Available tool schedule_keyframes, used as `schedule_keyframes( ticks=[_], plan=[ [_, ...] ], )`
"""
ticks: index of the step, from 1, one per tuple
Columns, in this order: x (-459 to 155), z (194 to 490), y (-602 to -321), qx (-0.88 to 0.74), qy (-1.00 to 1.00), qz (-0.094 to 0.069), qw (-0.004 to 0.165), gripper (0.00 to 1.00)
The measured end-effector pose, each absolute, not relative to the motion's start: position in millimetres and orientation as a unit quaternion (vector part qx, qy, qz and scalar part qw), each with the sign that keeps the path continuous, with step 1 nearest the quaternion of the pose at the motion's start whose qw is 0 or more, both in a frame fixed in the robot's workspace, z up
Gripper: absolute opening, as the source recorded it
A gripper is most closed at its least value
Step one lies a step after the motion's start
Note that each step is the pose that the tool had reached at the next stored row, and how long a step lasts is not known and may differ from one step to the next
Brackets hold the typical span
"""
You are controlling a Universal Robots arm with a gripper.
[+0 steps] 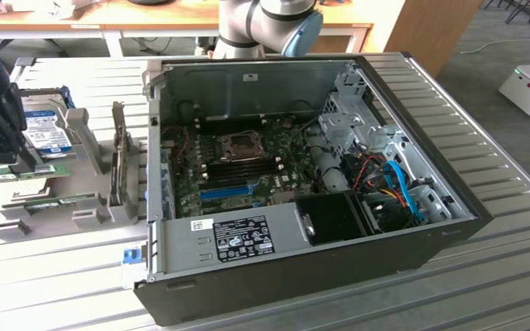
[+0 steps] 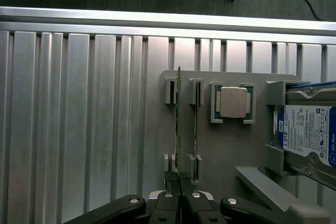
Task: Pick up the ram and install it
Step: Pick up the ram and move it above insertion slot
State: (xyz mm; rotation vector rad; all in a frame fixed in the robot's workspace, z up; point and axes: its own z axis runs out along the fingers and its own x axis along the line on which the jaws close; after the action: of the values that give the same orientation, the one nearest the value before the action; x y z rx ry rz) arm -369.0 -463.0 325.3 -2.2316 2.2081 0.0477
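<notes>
While the ram (image 2: 178, 124) hangs on edge above the slotted grey holder (image 2: 226, 150), the gripper (image 2: 179, 182) has its jaws pinched almost together on the stick's near end.

Judged: pick step in hand, grasp made, stick already lifted.

It is already free of the slots.

Holder contents: a second stick (image 2: 196, 124) just beside the ram, a processor (image 2: 232, 102) in its recess, a hard drive (image 2: 310, 132) in the end bracket.

The computer case (image 1: 292, 276) lies open; the memory slots (image 1: 242, 167) on the motherboard (image 1: 283, 181) look unfilled.
</notes>
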Motion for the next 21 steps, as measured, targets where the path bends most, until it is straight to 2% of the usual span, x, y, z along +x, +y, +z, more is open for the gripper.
schedule_keyframes(
  ticks=[21],
  plan=[
    [-369, 375, -463, -0.71, 0.704, 0.015, 0.001, 0.12]
  ],
)
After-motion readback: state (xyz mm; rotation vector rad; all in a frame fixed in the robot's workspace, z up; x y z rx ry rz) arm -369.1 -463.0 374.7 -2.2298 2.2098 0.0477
